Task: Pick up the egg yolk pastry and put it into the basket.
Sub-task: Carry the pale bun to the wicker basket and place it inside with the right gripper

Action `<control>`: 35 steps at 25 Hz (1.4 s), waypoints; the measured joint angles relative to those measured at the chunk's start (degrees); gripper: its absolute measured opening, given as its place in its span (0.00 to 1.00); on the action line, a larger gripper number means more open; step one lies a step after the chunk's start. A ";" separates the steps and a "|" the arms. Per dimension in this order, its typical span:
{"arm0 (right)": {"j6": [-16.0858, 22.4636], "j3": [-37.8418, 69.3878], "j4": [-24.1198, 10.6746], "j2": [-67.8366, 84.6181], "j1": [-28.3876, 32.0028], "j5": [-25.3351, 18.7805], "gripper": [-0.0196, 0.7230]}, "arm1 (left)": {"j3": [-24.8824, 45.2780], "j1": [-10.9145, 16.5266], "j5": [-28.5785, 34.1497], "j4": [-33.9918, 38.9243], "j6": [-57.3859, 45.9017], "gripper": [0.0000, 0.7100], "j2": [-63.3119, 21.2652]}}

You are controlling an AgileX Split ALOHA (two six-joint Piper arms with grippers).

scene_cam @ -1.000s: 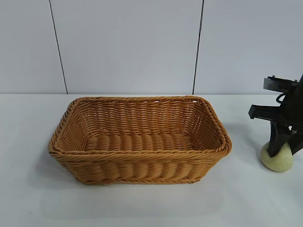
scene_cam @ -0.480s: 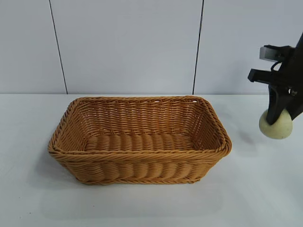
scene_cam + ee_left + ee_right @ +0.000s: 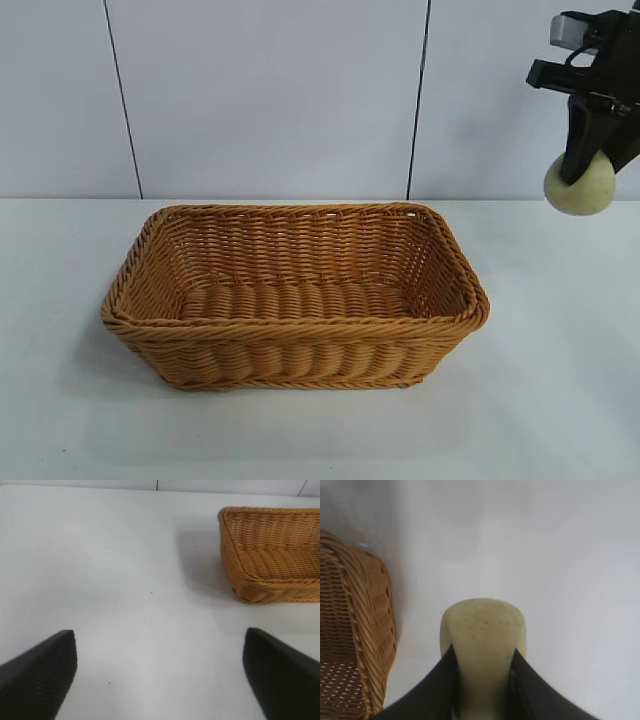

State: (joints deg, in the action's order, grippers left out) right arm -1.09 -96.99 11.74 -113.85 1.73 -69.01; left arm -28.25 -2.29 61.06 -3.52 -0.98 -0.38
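The egg yolk pastry (image 3: 582,186) is a small pale yellow-cream lump held high above the table at the far right. My right gripper (image 3: 580,172) is shut on it, one black finger on each side, as the right wrist view shows on the pastry (image 3: 483,630). The golden-tan wicker basket (image 3: 300,350) sits on the table's middle, to the left of and below the pastry; its rim also shows in the right wrist view (image 3: 367,610). My left gripper (image 3: 160,675) is open over bare table, with the basket's corner (image 3: 260,585) off to one side.
The white table (image 3: 540,420) runs around the basket. A pale panelled wall with dark seams (image 3: 418,100) stands behind it.
My right gripper has lifted the pastry from the table surface straight up, well above the basket's rim height. The basket and the left arm have not moved.
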 joint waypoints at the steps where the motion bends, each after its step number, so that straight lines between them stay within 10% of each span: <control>1: 0.00 -0.17 -0.05 0.00 -0.66 0.00 0.24 | 0.00 0.00 0.00 0.00 0.00 0.98 0.00; 21: 0.64 -0.31 0.00 0.00 -30.11 8.06 0.24 | 0.00 0.00 0.00 0.00 -0.05 0.98 0.00; 35: 3.19 -0.31 1.21 -9.07 -31.75 12.39 0.24 | 0.00 0.00 0.00 0.00 -0.05 0.98 0.00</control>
State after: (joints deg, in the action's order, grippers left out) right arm 2.10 -97.31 12.95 -122.92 -30.01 -56.62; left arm -28.25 -2.29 61.06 -3.52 -1.03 -0.38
